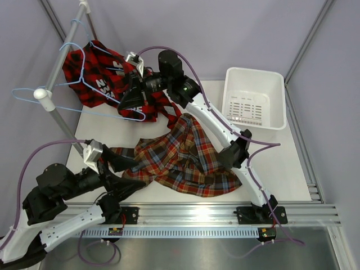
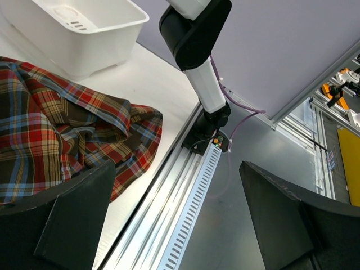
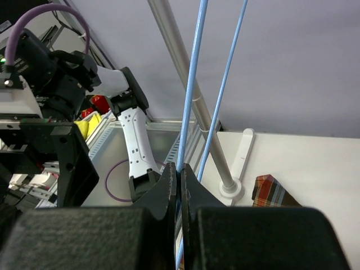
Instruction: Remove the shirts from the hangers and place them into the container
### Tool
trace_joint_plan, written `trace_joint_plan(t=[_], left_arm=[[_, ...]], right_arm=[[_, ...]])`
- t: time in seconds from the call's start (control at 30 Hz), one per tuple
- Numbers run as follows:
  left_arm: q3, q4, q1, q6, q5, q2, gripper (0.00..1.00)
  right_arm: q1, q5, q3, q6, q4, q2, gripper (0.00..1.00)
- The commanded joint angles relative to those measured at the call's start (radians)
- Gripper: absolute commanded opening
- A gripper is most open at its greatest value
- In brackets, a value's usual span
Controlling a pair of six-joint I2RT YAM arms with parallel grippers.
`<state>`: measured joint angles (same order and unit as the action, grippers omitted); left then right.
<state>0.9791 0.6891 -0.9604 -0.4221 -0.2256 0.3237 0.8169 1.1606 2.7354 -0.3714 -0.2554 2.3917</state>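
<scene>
Top view: multicolour shirt (image 1: pixel 180 160) lay off its hanger, just beside the left gripper (image 1: pixel 125 170); container (image 1: pixel 253 98) stood far beyond, without shirts
Left wrist: jaws wide, gripping nothing — next, close on the hanger the right gripper holds
Right wrist: right gripper (image 3: pixel 180 185) pinched shut on a hanger wire (image 3: pixel 192 107) — red-and-black shirt (image 1: pixel 84 73) judged not yet stripped
</scene>
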Motion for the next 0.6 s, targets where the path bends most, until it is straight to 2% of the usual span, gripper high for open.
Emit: trace_joint_plan(t=[0.0, 0.07, 0.13, 0.23, 0.37, 0.57], left_arm=[[0.006, -0.059, -0.003, 0.003, 0.054, -0.018, 0.99], [0.018, -0.051, -0.003, 0.006, 0.124, -0.009, 0.99], [0.032, -0.045, -0.003, 0.019, 0.221, 0.005, 0.99], [0.046, -0.101, -0.003, 0.045, 0.314, 0.043, 0.99], [0.032, -0.239, -0.003, 0.06, 0.403, 0.101, 0.99], [-0.01, -0.448, -0.003, 0.037, 0.569, 0.208, 0.99]], right_arm=[[-0.004, 0.01, 0.015, -0.005, 0.036, -0.012, 0.0], [-0.004, -0.07, -0.035, 0.113, -0.095, -0.043, 0.0], [-0.004, -0.194, -0.094, 0.214, -0.152, -0.113, 0.0], [-0.004, -0.327, -0.21, 0.268, -0.202, -0.206, 0.0], [-0.005, -0.479, -0.345, 0.276, -0.22, -0.314, 0.0], [-0.005, -0.582, -0.378, 0.25, -0.254, -0.39, 0.0]])
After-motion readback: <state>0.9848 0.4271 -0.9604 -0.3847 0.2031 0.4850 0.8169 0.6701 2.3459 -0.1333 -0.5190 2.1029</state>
